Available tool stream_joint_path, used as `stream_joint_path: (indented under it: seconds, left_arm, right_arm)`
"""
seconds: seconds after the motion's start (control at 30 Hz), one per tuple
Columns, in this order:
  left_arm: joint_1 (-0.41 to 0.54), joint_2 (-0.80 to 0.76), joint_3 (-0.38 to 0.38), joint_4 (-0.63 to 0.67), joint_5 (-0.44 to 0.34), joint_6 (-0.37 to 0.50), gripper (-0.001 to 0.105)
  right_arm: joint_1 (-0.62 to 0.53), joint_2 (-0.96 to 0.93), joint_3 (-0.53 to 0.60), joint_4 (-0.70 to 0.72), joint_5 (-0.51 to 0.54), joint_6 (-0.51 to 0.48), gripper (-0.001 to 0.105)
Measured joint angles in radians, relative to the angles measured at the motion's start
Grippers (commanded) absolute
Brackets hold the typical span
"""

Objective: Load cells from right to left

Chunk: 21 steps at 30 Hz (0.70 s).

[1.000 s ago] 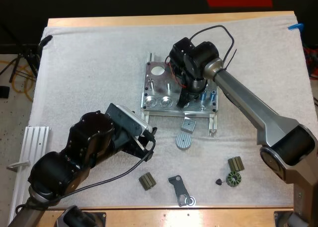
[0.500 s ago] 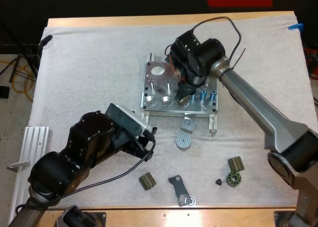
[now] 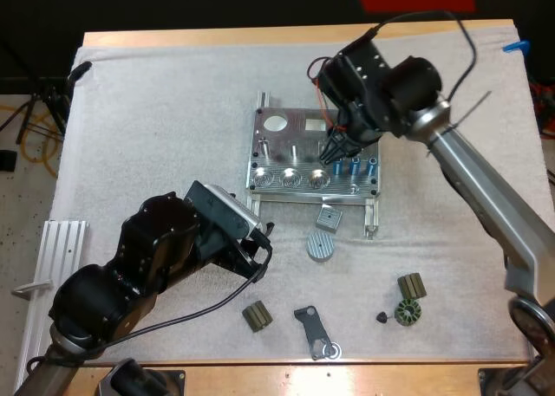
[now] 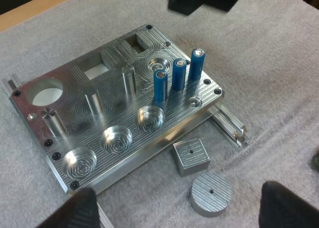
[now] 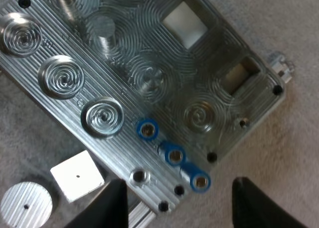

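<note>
The metal fixture (image 3: 286,140) lies mid-mat. Three blue cylinders (image 3: 355,164) stand upright in a row at its right front corner, seen also from the left wrist (image 4: 179,74) and from above by the right wrist (image 5: 173,153). My right gripper (image 3: 334,152) hovers above the fixture just left of the cylinders, fingers (image 5: 112,203) apart with nothing between them. My left gripper (image 3: 257,244) is held high in front of the fixture's left corner, open, its fingers (image 4: 79,210) wide apart. Three round pockets (image 4: 117,138) on the front row are bare.
A square metal block (image 3: 328,217) and a ribbed disc (image 3: 320,246) lie in front of the fixture. Dark stator parts (image 3: 255,315) (image 3: 409,299), a black bracket (image 3: 312,331) and a small black cone (image 3: 381,316) sit near the front edge. An aluminium rail (image 3: 54,270) lies far left.
My right gripper has lifted and drawn back to the right, off the fixture's front row, uncovering the third blue cylinder. The left arm has stayed still.
</note>
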State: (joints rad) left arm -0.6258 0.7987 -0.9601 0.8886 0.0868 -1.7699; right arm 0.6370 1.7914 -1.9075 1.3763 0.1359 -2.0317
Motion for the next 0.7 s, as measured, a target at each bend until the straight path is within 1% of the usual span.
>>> stream_joint_path:
  seconds: [0.2,0.33,0.57,0.7]
  left_arm:
    - [0.000,0.000,0.000,0.000,0.000,0.025,0.066]
    - [0.000,0.000,0.000,-0.006,0.000,0.039,0.066]
    - [0.000,0.000,0.000,-0.041,0.000,0.142,0.066]
    - [0.036,0.000,0.000,-0.063,0.005,0.178,0.066]
  right_arm:
    - [-0.051,-0.064,0.000,0.061,-0.003,0.072,0.047]
    - [-0.082,-0.108,0.000,0.070,-0.004,0.088,0.047]
    - [-0.111,-0.204,0.000,0.071,-0.013,0.102,0.047]
    - [-0.127,-0.252,0.000,0.071,-0.023,0.102,0.047]
